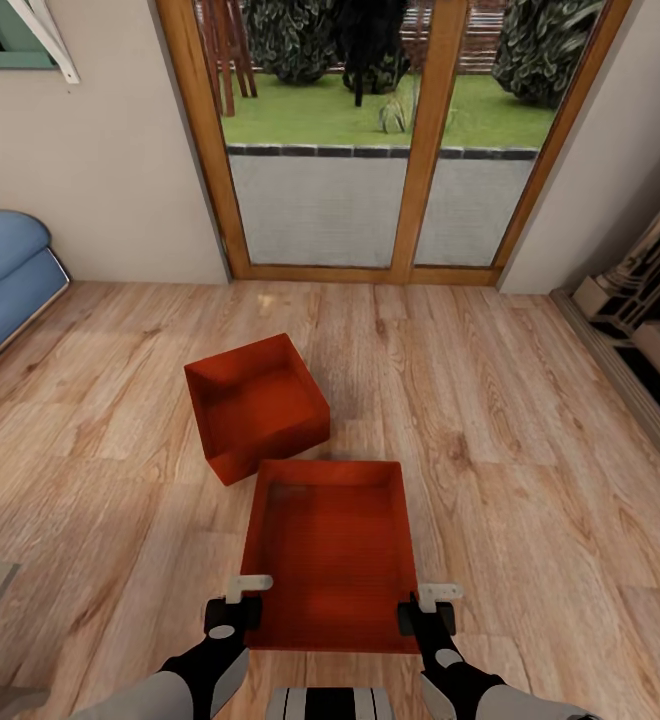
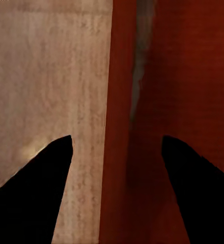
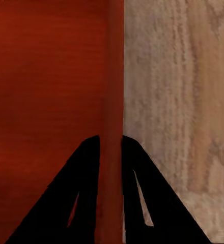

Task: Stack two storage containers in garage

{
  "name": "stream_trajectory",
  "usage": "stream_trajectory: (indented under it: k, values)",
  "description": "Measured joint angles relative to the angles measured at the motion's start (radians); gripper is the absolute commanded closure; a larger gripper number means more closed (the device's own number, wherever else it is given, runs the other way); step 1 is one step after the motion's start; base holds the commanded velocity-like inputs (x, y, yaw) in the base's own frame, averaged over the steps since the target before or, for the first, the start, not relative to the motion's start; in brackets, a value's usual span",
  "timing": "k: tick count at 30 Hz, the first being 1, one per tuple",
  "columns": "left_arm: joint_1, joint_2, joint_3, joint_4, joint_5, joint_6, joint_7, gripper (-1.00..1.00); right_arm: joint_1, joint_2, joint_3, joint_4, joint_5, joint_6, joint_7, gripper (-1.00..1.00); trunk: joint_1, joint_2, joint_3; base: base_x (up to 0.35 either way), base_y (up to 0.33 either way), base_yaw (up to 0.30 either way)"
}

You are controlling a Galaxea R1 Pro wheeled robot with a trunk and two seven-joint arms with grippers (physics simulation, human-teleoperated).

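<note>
Blue sofa [image 1: 5,275] at far left against the cream wall [image 1: 100,160]. Left gripper [image 1: 242,600] sits at the near container's [image 1: 332,550] left wall; in the left wrist view its fingers [image 2: 33,195] stand wide apart, straddling that wall [image 2: 119,127], one over the wood floor [image 2: 46,76], one over the red inside, not clenched. Far container [image 1: 258,405] lies on the light wood plank floor [image 1: 530,450], turned at an angle, its near corner just beside the near container's far-left corner. Glass doors [image 1: 370,140] with wooden frames behind, lawn outside. Right gripper [image 1: 428,605] is at the near container's right wall; right wrist view shows its fingers [image 3: 79,198] pinched close on the thin wall [image 3: 114,101], grasping it. Pale furniture [image 1: 640,300] at near left.
</note>
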Motion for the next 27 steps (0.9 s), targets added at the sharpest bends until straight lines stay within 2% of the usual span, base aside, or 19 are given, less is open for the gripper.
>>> stream_trajectory:
  k: [5, 19, 27]
  values:
    - [0.0, 0.0, -0.007, 0.0, 0.003, 0.0, -0.004, 1.0, 0.0, 0.0, 0.016, 0.0, 0.007, 0.003, 0.005, 1.0, 0.0, 0.0, 0.0, 0.0, 0.0, 0.0]
    - [0.0, -0.002, -0.006, 0.0, 0.006, 0.002, -0.002, 1.0, 0.0, -0.001, 0.015, 0.0, 0.007, 0.003, 0.004, 1.0, 0.0, 0.0, 0.0, 0.0, 0.0, 0.0]
    - [0.0, 0.0, -0.006, 0.0, 0.008, 0.004, -0.006, 1.0, 0.0, 0.0, 0.014, 0.0, 0.01, 0.005, 0.004, 1.0, -0.03, 0.056, 0.025, 0.0, 0.0, 0.0]
